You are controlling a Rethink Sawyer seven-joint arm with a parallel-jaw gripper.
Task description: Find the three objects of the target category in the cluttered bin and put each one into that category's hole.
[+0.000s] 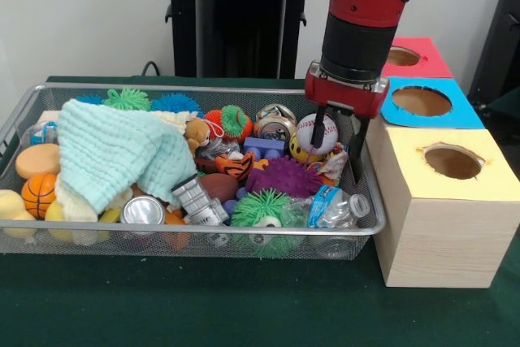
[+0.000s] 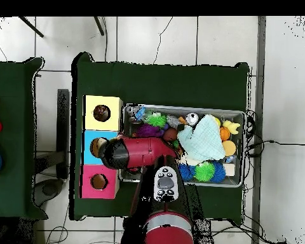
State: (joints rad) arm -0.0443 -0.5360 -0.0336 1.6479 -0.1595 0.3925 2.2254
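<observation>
Centrally, the wide silver wire-mesh bin (image 1: 24, 111) is being shown on the green-covered table (image 1: 203, 306), crowded with toys. A pale mint knitted cloth (image 1: 114, 148) is being draped over its left half, beside a small orange basketball (image 1: 37, 193). A white baseball (image 1: 317, 132) is being seen near the right end, where the red and black arm's gripper (image 1: 339, 142) is being held with its dark fingers (image 1: 357, 150) spread apart, nothing clasped between them. Just beside the bin, three wooden boxes are being lined up: yellow-topped (image 1: 451, 160), blue-topped (image 1: 422, 103), red-topped (image 1: 410, 56).
</observation>
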